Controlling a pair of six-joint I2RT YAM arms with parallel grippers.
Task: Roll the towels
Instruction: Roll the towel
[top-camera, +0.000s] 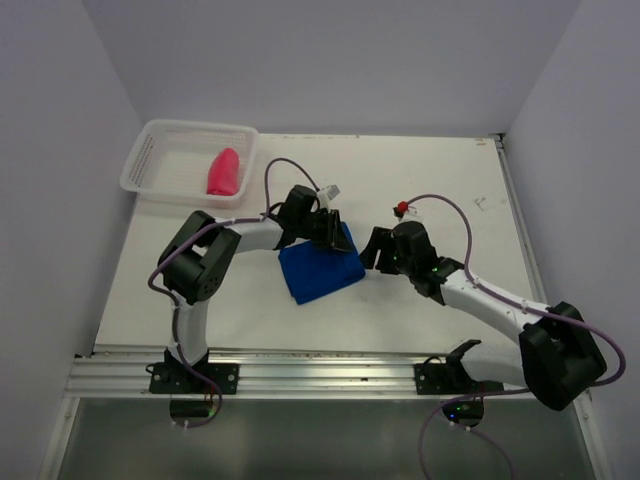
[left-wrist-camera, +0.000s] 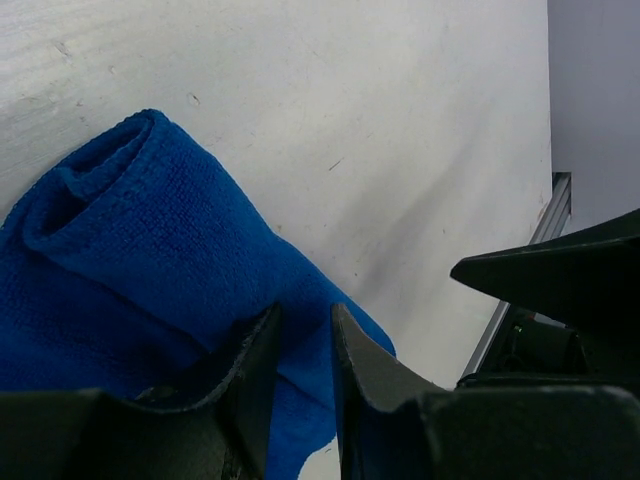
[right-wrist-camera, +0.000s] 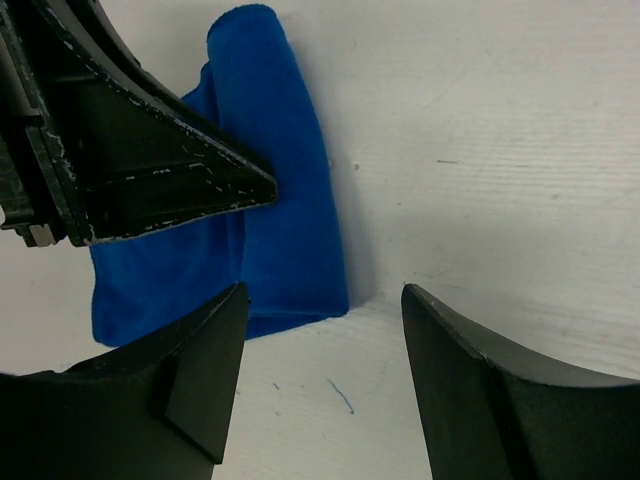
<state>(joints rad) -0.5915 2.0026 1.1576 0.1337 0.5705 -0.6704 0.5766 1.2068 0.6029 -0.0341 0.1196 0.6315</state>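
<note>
Top external view: the royal blue cloth towel (top-camera: 318, 270) lies on the white tabletop (top-camera: 440, 180), right between the two grippers. The left gripper (top-camera: 337, 233) sits over the towel's far corner. On its own wrist camera the jaws stand close together with blue cloth filling the narrow gap, so I call that a pinch on the towel's edge. It is probably there to pin the cloth so the roll can't spring loose. Just ahead of those fingers, one end of the towel curls into a soft tube. By my reading the roll is started, not finished.

The right gripper (top-camera: 370, 255) hangs just beside the towel's near edge with its jaws spread wide. Nothing is between them but bare tabletop, and the towel's corner lies just ahead of one finger. Open like that, it looks ready for a fresh bite at the cloth.

Well beyond the left gripper, the bright pink-red cloth towel (top-camera: 224, 173) rests as a tight roll inside the white plastic mesh basket (top-camera: 140, 165). That one looks done and stowed.

The count: two towels, one pink-red and one blue. One basket. Two grippers, one clamped on cloth and one free.
</note>
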